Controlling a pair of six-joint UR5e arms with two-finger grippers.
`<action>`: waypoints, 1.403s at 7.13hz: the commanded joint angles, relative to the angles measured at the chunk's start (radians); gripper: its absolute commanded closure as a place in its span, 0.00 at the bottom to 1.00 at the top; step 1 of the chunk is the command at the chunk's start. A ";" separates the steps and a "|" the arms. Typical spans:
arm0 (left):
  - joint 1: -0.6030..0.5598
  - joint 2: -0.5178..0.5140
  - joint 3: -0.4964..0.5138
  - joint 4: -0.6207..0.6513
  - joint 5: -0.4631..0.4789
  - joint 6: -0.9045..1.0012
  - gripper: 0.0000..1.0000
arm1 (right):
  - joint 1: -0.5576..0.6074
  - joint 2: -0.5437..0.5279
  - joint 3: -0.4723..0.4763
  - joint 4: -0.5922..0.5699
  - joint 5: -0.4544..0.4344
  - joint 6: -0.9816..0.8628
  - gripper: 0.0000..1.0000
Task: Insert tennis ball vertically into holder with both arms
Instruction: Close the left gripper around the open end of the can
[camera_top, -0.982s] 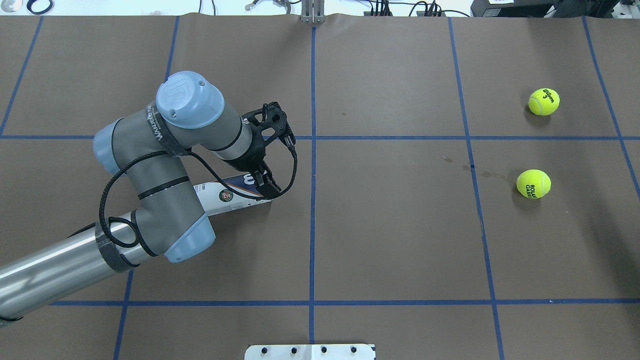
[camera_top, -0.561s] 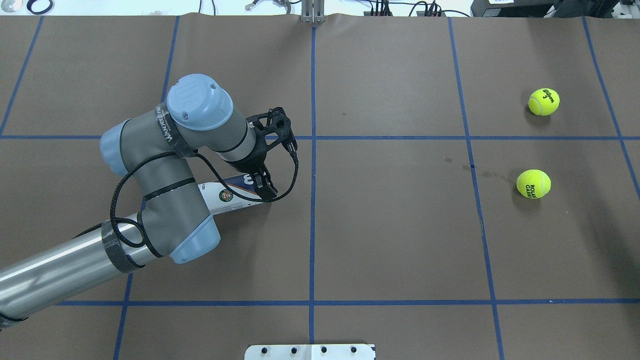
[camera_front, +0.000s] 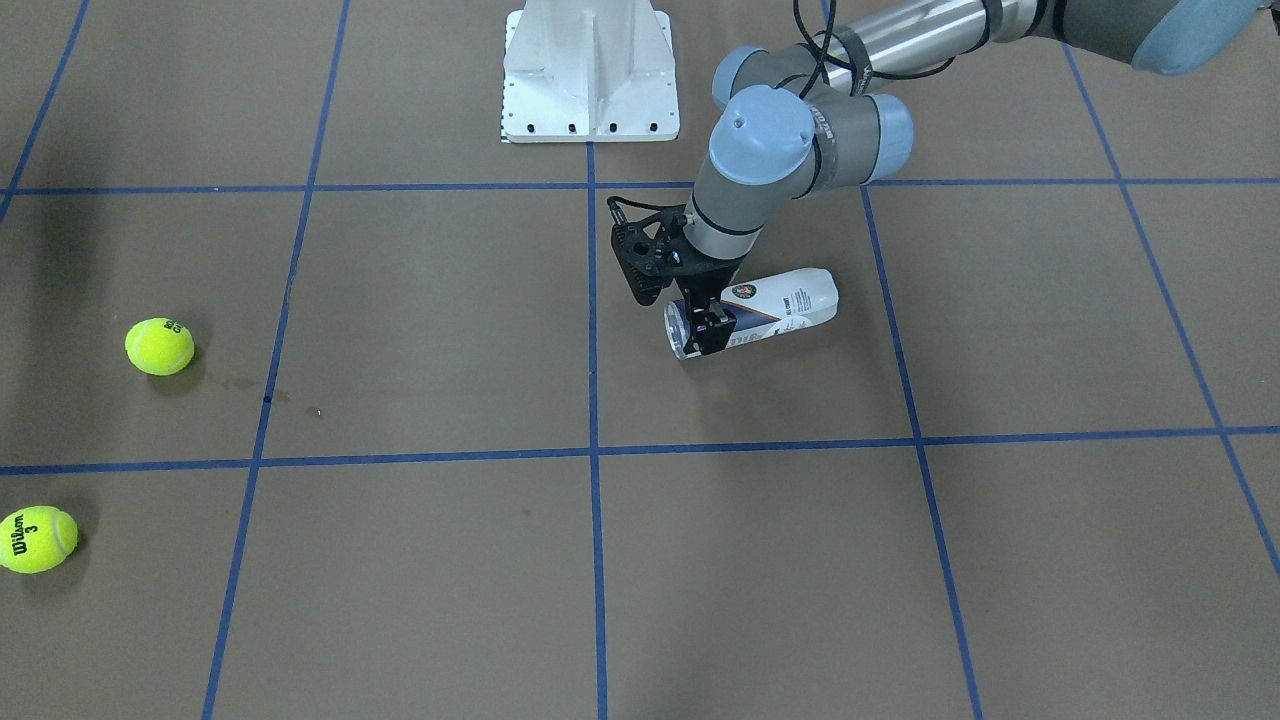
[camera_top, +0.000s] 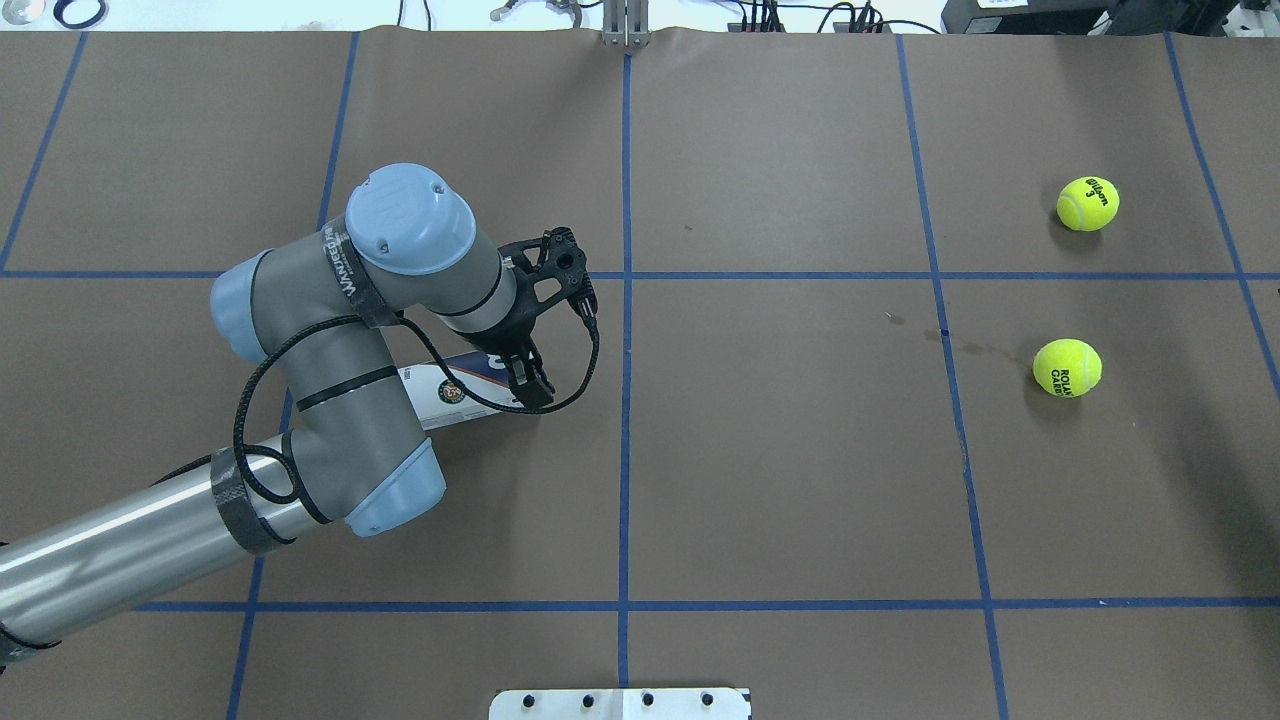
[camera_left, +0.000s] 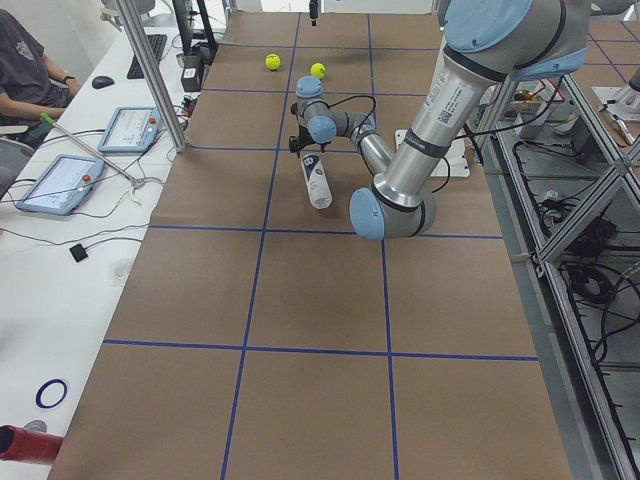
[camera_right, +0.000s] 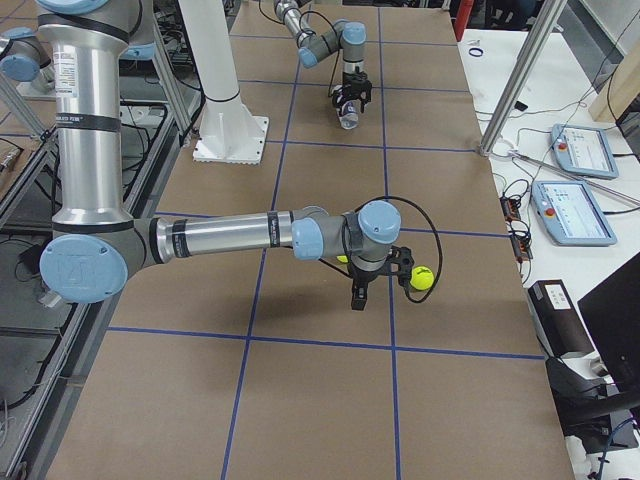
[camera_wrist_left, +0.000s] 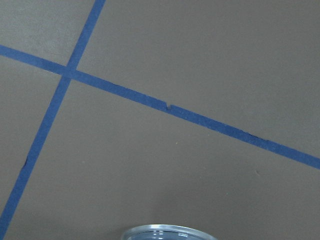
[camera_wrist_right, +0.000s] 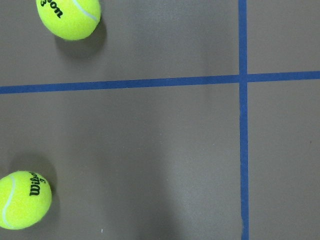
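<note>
Two balls: a Wilson ball (camera_top: 1087, 203) and a Roland Garros ball (camera_top: 1067, 367) are seen on the right side of the table (camera_top: 800, 480), well apart from the holder.
Holder: the holder (camera_front: 780, 298) is laid on its side on the left half, near the middle tape line (camera_top: 625, 450), with its clear open end turned toward that line.
Left gripper: the left gripper (camera_front: 703, 335) is held down over the holder's open end. Whether it is squeezed tight on the holder cannot be told.
Right gripper: the right gripper (camera_right: 358, 298) is hung low over the table, just beside the balls. Whether it is spread or closed cannot be told.
In the way: from overhead, much of the holder is hidden under the left arm (camera_top: 330, 400), and a black cable (camera_top: 590, 350) is looped beside the gripper.
Front view: the holder's whole length is shown here.
Left wrist view: only the holder's clear rim is seen, at the bottom edge.
Right wrist view: both balls are shown close up.
Right side view: the right arm (camera_right: 230, 232) is shown here, and one ball is partly hidden behind it.
Left side view: a person (camera_left: 20, 70) is seated at the far left.
</note>
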 joint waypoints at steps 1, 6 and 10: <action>0.001 0.003 0.008 0.000 0.009 0.022 0.00 | 0.000 0.002 0.000 0.000 0.001 0.000 0.01; 0.028 0.000 0.028 0.000 0.066 0.050 0.00 | 0.000 0.003 0.000 0.000 0.001 0.000 0.01; 0.030 0.000 0.045 0.000 0.066 0.069 0.01 | 0.000 0.015 0.002 -0.006 0.003 0.000 0.01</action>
